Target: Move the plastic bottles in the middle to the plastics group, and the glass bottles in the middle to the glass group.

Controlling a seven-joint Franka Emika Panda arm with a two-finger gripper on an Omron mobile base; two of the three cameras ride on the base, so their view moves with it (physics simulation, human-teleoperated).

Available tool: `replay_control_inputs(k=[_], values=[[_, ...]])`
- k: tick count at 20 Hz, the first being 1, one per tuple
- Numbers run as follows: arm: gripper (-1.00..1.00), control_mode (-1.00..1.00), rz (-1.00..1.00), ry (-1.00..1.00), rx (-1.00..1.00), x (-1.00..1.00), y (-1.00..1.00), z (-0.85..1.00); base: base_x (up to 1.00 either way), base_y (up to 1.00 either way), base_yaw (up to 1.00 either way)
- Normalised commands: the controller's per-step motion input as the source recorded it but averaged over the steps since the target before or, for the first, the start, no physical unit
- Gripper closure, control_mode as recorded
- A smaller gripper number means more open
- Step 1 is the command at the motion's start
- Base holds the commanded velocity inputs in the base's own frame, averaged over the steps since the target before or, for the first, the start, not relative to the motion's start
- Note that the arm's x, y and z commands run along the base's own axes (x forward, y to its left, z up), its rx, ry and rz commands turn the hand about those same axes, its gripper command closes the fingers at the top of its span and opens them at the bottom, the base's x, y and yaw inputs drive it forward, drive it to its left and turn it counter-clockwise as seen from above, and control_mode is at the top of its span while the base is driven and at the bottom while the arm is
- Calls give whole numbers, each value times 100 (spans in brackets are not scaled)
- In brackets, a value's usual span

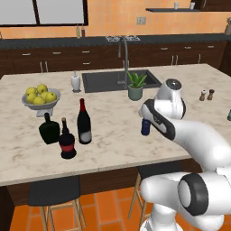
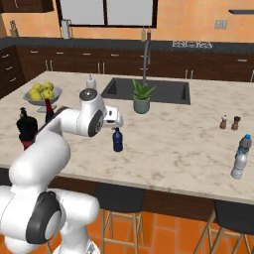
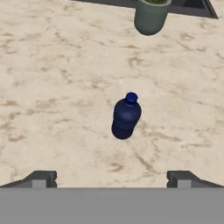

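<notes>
The small blue plastic bottle (image 3: pixel 126 116) with a dark cap stands upright on the marble island, also visible as the blue bottle (image 2: pixel 117 140) and, half behind my arm, (image 1: pixel 145 127). My gripper (image 3: pixel 111 178) hangs open just above and short of it, fingers spread wide and holding nothing. The tall dark wine bottle (image 1: pixel 84 122) with a red foil neck stands to the left. Right beside it is the glass group: a squat dark-green flask (image 1: pixel 48 129) and a short black bottle (image 1: pixel 67 141) with a red band. A clear plastic bottle (image 2: pixel 240 158) stands far right.
A potted plant (image 1: pixel 135 88) and the sink (image 1: pixel 113 81) lie beyond the blue bottle. A bowl of lemons (image 1: pixel 39 99) and a white dispenser bottle (image 1: pixel 75 82) stand at the back left. Salt and pepper shakers (image 1: pixel 206 95) are on the right. Stools stand under the front edge.
</notes>
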Motion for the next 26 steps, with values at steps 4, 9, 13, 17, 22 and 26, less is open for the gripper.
replay_control_inputs(k=[4, 9, 13, 17, 22, 26], values=[[-100, -100, 0, 6, 0, 3, 0, -34, 0, 0, 0], [-100, -100, 0, 0, 0, 26, 1, -69, 0, 0, 0], [-100, -100, -4, 2, 0, 48, 0, -27, 0, 0, 0], [-100, -100, -3, 8, 0, 36, -6, -4, 0, 0, 0], [-100, -100, -1, 0, 0, 29, -2, -11, 0, 0, 0], [-100, -100, 0, 0, 0, 12, -13, -9, 0, 0, 0]])
